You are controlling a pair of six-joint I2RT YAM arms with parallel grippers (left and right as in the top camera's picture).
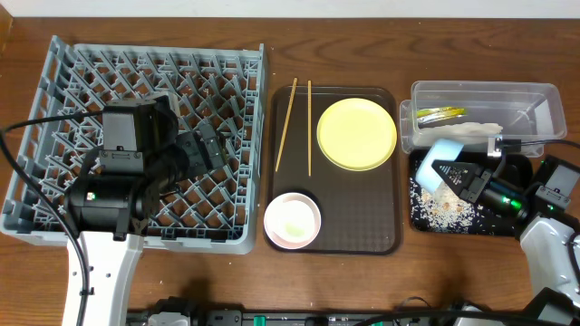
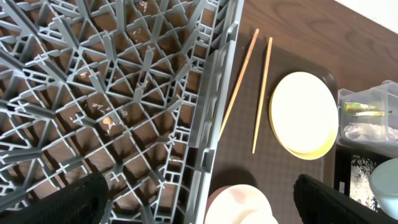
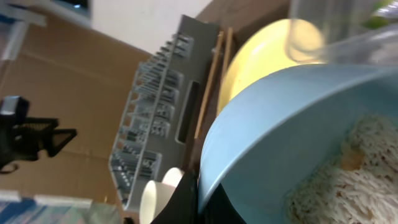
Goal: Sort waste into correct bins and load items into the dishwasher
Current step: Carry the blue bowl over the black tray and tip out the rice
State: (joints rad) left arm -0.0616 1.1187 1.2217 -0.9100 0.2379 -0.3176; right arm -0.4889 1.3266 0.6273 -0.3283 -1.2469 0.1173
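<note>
My right gripper (image 1: 453, 174) is shut on the rim of the light blue bowl (image 1: 439, 163), which tilts over the black tray (image 1: 471, 231). Rice scraps (image 1: 439, 210) lie in that tray, and more rice (image 3: 348, 174) sits in the bowl (image 3: 292, 130). The clear tub (image 1: 480, 86) holds the green-and-yellow wrapper (image 1: 439, 115) and the white napkin (image 1: 471, 131). My left gripper (image 1: 213, 149) hangs open over the right part of the grey dish rack (image 1: 109, 81). The yellow plate (image 1: 356, 133), two chopsticks (image 1: 285, 122) and the pink bowl (image 1: 292, 220) rest on the brown serving tray (image 1: 362, 213).
In the left wrist view the rack's right wall (image 2: 214, 112) runs between my open fingers (image 2: 68, 202), with the pink bowl (image 2: 239, 205) just right of it. The left arm's forearm and wrist reach over the rack's front edge.
</note>
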